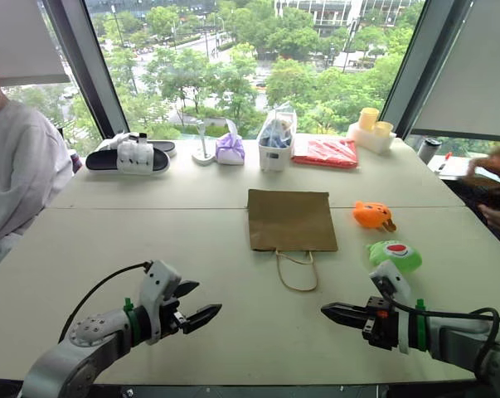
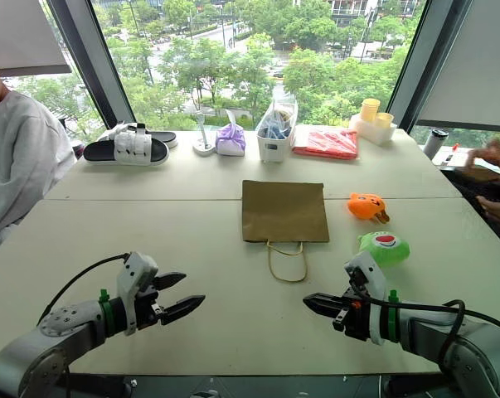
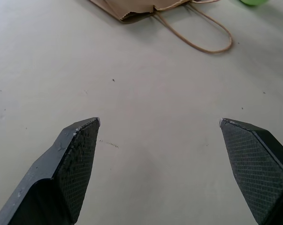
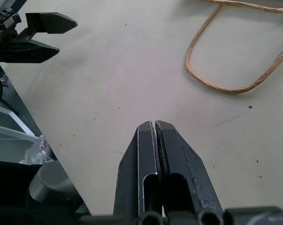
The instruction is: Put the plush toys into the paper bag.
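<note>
Brown kraft paper bag (image 1: 291, 219) flat mid-table, mouth and cord handles facing robot, so needs opening first. Green plush w/ red mouth (image 1: 395, 254) and orange round plush (image 1: 372, 215) just right of bag. Left gripper (image 1: 195, 313) spread wide, empty; right gripper (image 1: 334, 312) closed, empty.

I see a plain brown paper bag (image 1: 291, 219) with beige cord handles (image 1: 297, 271) on the off-white table (image 1: 150, 224). One plush toy (image 1: 372, 215) is orange, the other (image 1: 395, 254) bright green (white eyes, red mouth). My grippers' fingers (image 3: 73, 159) are black with a fine cross-hatched texture. Farther back: a purple pouch (image 1: 230, 148) and black-and-white sandals (image 1: 131, 154).
</note>
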`<control>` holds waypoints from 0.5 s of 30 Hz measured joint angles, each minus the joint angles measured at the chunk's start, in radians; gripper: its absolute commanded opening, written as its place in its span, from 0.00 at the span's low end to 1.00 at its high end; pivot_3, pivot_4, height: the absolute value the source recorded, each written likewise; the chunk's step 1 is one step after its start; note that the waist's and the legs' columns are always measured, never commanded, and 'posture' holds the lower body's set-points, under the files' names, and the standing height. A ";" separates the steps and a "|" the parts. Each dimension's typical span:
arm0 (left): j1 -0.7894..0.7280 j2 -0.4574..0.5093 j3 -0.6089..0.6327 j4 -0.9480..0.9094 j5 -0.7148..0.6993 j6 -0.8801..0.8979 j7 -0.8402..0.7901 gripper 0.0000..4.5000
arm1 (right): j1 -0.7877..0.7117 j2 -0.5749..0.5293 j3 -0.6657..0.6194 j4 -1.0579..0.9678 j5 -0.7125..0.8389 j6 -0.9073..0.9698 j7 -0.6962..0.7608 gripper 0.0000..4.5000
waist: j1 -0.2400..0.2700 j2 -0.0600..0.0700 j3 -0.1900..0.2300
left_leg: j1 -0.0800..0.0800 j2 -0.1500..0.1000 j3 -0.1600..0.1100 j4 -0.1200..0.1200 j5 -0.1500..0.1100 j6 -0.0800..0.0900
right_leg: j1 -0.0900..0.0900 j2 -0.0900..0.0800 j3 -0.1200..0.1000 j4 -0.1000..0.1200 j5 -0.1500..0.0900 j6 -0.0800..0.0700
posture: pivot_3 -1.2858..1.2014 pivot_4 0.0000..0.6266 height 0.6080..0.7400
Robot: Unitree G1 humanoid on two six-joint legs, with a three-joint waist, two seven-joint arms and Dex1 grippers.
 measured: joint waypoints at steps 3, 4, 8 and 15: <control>0.003 0.000 0.001 -0.010 -0.001 0.000 0.007 0.93 | -0.008 0.000 0.009 0.000 -0.001 0.000 0.000 0.00 | 0.000 0.000 0.000 | 0.000 0.000 0.000 0.000 0.000 0.000 | 0.000 0.000 0.000 0.000 0.000 0.000 | 0.52 0.24 1.00; 0.004 -0.001 0.001 -0.013 -0.001 0.000 0.009 0.93 | -0.010 0.000 0.010 0.000 -0.002 0.000 -0.001 0.00 | 0.000 0.000 0.000 | 0.000 0.000 0.000 0.000 0.000 0.000 | 0.000 0.000 0.000 0.000 0.000 0.000 | 0.52 0.24 1.00; 0.006 -0.001 0.003 -0.015 -0.005 0.000 0.009 0.93 | -0.014 0.000 0.011 0.001 -0.003 0.000 -0.001 0.00 | 0.001 0.000 0.000 | 0.000 0.000 0.000 0.000 0.000 0.000 | 0.000 0.000 0.000 0.000 0.000 0.000 | 0.52 0.24 1.00; -0.009 -0.001 0.017 -0.011 -0.023 0.001 0.008 0.93 | -0.017 0.000 0.011 0.001 -0.016 0.000 -0.002 0.00 | 0.000 0.000 0.000 | 0.000 0.000 0.000 0.000 0.000 0.000 | 0.000 0.000 0.000 0.000 0.000 0.000 | 0.52 0.24 1.00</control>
